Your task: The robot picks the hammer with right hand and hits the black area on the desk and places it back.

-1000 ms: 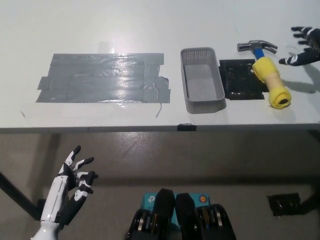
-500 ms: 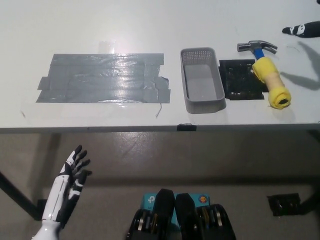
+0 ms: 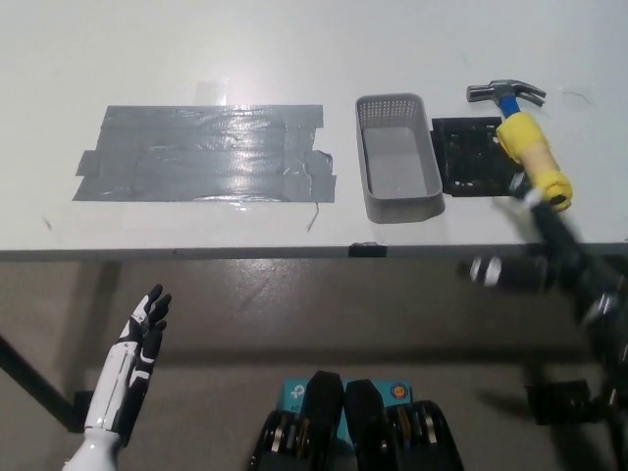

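Nearest, low at the left and below the table edge, the white left hand [image 3: 145, 329] rests in the air over the floor, holding nothing, its fingers straight and close together, pointing up. Over at the lower right the black right hand [image 3: 549, 257] is a motion-blurred streak in front of the table's front edge; I cannot tell whether its fingers are spread or closed, and it is not clearly holding anything. The blurred tip of it comes up close to the butt end of the hammer [image 3: 525, 137]. The white table [image 3: 196, 39] stretches across the upper half of the view. On it, toward the right, the hammer lies with its yellow padded grip nearest the front edge and its blue neck and steel claw head pointing away, toward the far side. Its grip overlaps the right edge of a black square patch [image 3: 471, 157], the black area on the table. Just left of that patch sits an empty grey plastic basket [image 3: 396, 201], long side running front to back. Farther left, well apart from the basket, a broad patch of grey duct tape [image 3: 206, 152] is stuck flat on the tabletop, shiny under the light.
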You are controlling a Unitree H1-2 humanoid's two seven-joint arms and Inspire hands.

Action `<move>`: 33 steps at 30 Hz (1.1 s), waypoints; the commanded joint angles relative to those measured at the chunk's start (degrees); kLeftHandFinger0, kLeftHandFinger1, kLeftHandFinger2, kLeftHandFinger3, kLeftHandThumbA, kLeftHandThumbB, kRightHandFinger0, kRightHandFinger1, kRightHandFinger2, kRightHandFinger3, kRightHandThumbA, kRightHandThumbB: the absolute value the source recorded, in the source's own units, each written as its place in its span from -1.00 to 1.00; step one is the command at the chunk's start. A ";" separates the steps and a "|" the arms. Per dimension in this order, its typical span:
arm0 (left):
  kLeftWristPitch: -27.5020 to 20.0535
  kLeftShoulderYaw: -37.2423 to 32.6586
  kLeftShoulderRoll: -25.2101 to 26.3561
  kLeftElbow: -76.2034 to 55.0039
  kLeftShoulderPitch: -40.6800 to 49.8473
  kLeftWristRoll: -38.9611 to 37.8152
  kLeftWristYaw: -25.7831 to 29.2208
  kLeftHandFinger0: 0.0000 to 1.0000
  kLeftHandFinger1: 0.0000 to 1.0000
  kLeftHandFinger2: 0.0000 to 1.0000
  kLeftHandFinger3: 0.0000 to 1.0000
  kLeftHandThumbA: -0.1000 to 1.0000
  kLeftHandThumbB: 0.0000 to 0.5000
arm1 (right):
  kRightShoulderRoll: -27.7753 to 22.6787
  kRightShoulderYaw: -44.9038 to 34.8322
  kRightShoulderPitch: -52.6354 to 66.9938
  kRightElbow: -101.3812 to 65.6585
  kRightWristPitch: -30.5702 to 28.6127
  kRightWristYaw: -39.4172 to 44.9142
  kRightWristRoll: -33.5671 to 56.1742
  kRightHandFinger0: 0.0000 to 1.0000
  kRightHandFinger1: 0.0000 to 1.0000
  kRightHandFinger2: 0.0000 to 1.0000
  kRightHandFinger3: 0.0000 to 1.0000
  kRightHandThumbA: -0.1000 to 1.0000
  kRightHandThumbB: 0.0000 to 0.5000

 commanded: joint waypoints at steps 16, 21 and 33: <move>-1.03 -2.32 2.43 -2.23 3.13 -1.49 -4.15 1.00 1.00 1.00 1.00 1.00 -0.27 | 8.91 -4.70 18.20 -5.26 -13.89 -4.70 13.87 1.00 1.00 1.00 1.00 1.00 0.30; -1.20 -2.59 2.59 -2.39 4.38 -1.53 -3.99 1.00 1.00 1.00 1.00 1.00 -0.32 | 8.74 -3.71 19.41 -4.28 -14.63 -4.71 13.19 1.00 1.00 1.00 1.00 1.00 0.31; -1.45 -2.50 2.65 -1.90 4.48 -1.12 -3.65 1.00 1.00 1.00 1.00 1.00 -0.37 | 7.38 -2.10 19.56 -3.70 -12.74 -4.11 13.12 1.00 1.00 1.00 1.00 1.00 0.06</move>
